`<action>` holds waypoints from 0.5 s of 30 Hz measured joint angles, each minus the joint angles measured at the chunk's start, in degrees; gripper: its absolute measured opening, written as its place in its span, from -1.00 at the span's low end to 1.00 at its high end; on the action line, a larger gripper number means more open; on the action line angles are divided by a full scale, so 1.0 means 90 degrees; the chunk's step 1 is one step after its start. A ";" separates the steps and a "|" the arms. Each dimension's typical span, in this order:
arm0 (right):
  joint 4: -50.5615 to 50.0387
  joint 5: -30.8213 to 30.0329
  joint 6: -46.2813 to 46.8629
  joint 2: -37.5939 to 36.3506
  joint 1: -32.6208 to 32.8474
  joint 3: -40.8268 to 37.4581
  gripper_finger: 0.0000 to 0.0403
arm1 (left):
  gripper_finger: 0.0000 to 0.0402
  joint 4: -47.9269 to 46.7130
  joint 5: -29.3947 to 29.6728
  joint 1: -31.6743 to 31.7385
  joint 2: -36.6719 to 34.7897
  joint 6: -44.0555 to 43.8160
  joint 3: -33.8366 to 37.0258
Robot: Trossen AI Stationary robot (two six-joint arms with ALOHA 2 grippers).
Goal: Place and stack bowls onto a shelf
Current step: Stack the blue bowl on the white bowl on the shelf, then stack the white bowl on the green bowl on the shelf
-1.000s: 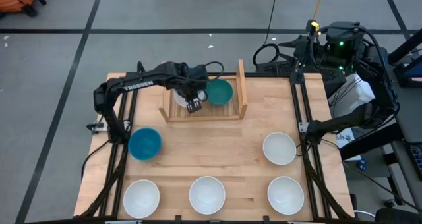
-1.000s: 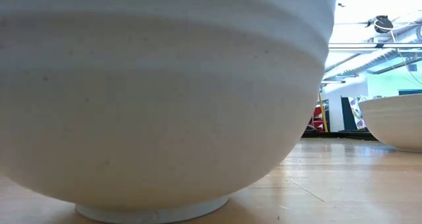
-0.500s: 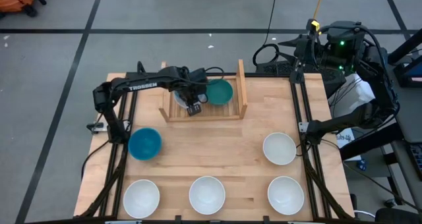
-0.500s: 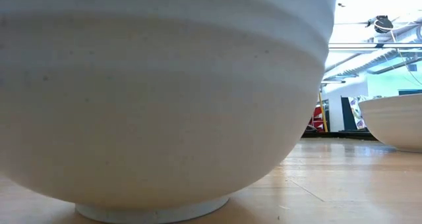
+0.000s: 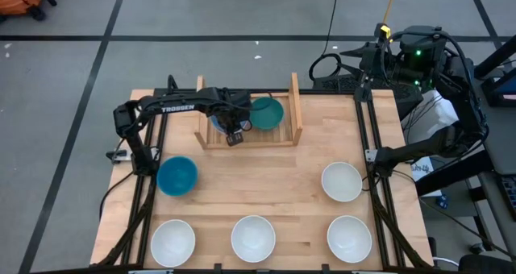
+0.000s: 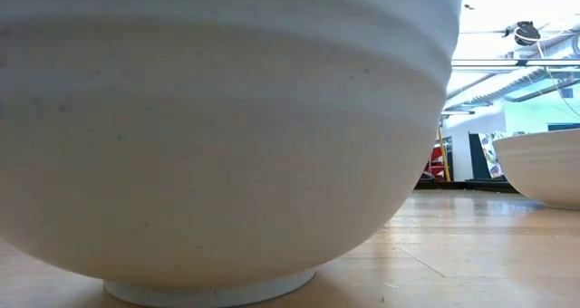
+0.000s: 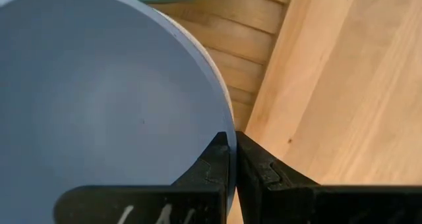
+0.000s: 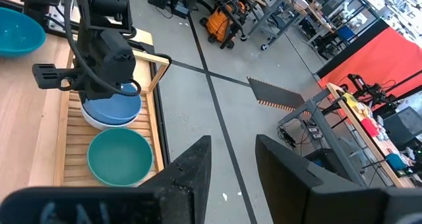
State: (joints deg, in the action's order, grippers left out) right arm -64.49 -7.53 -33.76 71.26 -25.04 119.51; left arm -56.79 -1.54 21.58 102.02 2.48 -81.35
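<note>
Left gripper (image 5: 235, 137) over the shelf (image 5: 293, 105), fingers pinched on the rim of a blue bowl (image 7: 99, 99) stacked on a white bowl (image 8: 99, 122); green bowl (image 5: 267, 112) just beside. Right gripper (image 8: 231, 161) parked off-table, fingers parted, empty.

"TROSSEN" in white on the left arm (image 5: 179, 108)

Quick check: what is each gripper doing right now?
Left gripper: shut on the blue bowl's rim, over the shelf.
Right gripper: open, empty, off the table.
</note>
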 joint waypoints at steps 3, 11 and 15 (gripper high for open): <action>0.0000 0.0000 0.0000 0.0000 0.0000 0.0000 -0.43 | -0.93 0.0006 -0.0002 0.0007 0.0000 -0.0007 0.0025; -0.0002 0.0002 -0.0002 0.0000 0.0002 0.0000 -0.43 | -0.65 0.0125 0.0271 0.0015 0.0000 -0.0505 0.0028; -0.0002 0.0002 0.0000 0.0000 0.0001 0.0000 -0.43 | -0.62 -0.0014 0.0296 0.0017 0.0000 -0.0506 -0.0128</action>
State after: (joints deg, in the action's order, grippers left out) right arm -64.51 -7.51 -33.76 71.26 -25.03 119.50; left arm -56.91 1.13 21.74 102.02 -2.08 -82.50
